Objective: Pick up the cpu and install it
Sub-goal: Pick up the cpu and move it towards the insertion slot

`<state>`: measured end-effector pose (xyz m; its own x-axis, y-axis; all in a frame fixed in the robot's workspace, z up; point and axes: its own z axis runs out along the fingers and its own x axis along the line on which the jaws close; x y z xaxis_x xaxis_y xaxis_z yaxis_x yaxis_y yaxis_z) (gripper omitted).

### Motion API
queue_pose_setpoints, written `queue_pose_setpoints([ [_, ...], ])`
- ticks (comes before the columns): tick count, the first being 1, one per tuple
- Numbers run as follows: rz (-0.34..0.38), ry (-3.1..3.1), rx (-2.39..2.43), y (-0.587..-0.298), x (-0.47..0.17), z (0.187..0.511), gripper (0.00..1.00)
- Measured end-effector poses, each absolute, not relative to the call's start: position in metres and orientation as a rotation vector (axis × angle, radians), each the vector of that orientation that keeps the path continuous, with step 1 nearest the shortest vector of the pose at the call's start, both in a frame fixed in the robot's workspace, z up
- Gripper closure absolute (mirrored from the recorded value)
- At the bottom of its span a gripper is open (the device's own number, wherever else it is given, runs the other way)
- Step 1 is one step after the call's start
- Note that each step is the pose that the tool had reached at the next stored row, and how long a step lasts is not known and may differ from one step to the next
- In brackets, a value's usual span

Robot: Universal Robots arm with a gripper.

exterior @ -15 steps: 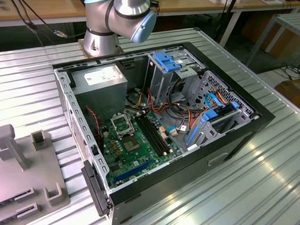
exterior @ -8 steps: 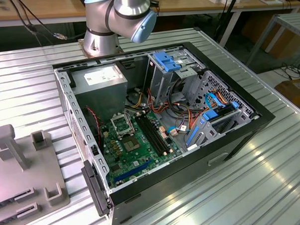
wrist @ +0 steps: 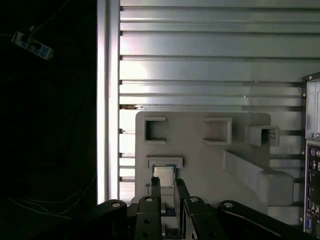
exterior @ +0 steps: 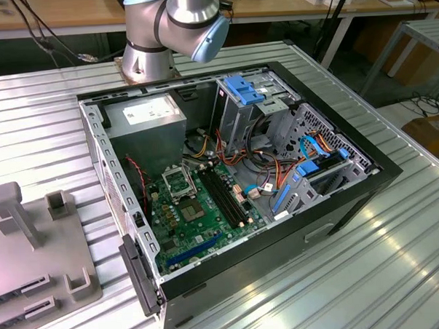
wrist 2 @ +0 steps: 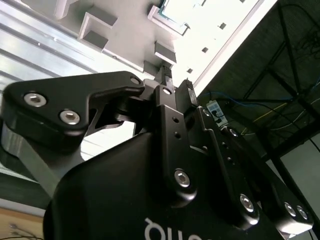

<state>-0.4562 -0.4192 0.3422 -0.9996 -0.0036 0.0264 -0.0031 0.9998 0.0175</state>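
Hovering above the small square silver-topped cpu (wrist: 163,175), the black gripper (wrist: 167,184) is holding its jaws slightly apart, empty; a pocket in the grey moulded tray (wrist: 200,160) is keeping the chip squared.

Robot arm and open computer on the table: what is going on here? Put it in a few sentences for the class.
A robot arm is working at a ribbed metal table that carries an open computer case and a grey tray. In the first wrist view its gripper is lined up right at the cpu, which lies in a pocket of the tray. The cpu is not yet in the computer.
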Motion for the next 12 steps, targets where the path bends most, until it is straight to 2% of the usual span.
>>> queue_pose_setpoints([
  [2,-0.027,-3.115,-0.005,-0.419,-0.457,0.338,0.74],
  [3,-0.027,-3.115,-0.009,-0.419,-0.457,0.337,0.68],
  [11,-0.027,-3.115,-0.031,-0.419,-0.462,0.322,0.67],
  [12,-0.027,-3.115,-0.031,-0.419,-0.462,0.321,0.6],
])
